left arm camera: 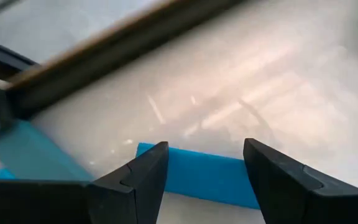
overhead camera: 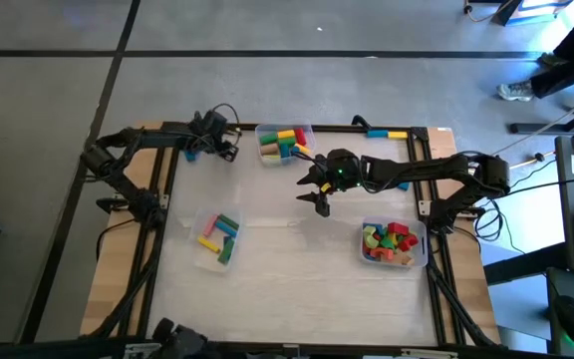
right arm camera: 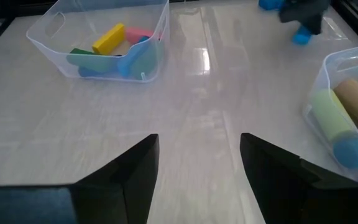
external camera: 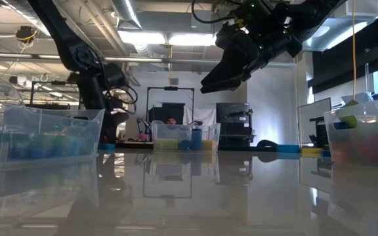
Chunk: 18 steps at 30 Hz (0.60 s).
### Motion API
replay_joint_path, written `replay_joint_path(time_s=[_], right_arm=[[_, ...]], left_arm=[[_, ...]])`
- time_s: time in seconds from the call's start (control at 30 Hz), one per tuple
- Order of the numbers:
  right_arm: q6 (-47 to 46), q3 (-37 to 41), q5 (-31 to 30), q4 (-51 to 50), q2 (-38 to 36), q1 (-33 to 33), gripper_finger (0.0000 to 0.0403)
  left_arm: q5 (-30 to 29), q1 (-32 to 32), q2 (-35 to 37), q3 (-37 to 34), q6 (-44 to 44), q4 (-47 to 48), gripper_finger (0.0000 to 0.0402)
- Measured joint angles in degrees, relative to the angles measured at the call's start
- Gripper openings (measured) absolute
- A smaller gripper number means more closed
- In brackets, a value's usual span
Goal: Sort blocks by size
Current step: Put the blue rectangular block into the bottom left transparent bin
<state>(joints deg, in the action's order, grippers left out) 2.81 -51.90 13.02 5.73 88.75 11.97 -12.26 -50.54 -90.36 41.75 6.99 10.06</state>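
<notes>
High view, right tool [overhead camera: 319, 188] open over bare tabletop [overhead camera: 287, 249], mid-table

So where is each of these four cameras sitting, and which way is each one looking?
High view: overhead, looking straight down on the table; both arms show, right gripper mid-table, left gripper at the far edge.
Low view: table height, facing the room; right gripper hangs overhead.
Left wrist view: on the left arm, past its open fingers at a blue block.
Right wrist view: on the right arm, past its open fingers, across bare table.
Shared: the high and right wrist views both show the bin of mid-length blocks.
</notes>
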Motion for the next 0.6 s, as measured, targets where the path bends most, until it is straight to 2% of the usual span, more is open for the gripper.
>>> replay_joint_path(time_s=[0.17,0.33,0.47,0.6], right_arm=[[0.0,0.0,0.0,-0.36,0.0,0.0,0.0225],[0.0,0.0,0.0,-1.4,0.0,0.0,0.0225],[0.0,0.0,0.0,-1.54,0.0,0.0,0.0225],[0.0,0.0,0.0,-1.56,0.0,0.03,0.0225]], left_arm=[[3.72,3.55,1.34,0.27,0.44,6.65,0.0205],[3.94,7.19,1.98,0.9,-3.53,12.99,0.0205],[5.6,8.93,2.75,4.48,-5.56,21.52,0.0205],[5.34,9.77,4.46,9.23,-9.84,24.97,0.0205]])
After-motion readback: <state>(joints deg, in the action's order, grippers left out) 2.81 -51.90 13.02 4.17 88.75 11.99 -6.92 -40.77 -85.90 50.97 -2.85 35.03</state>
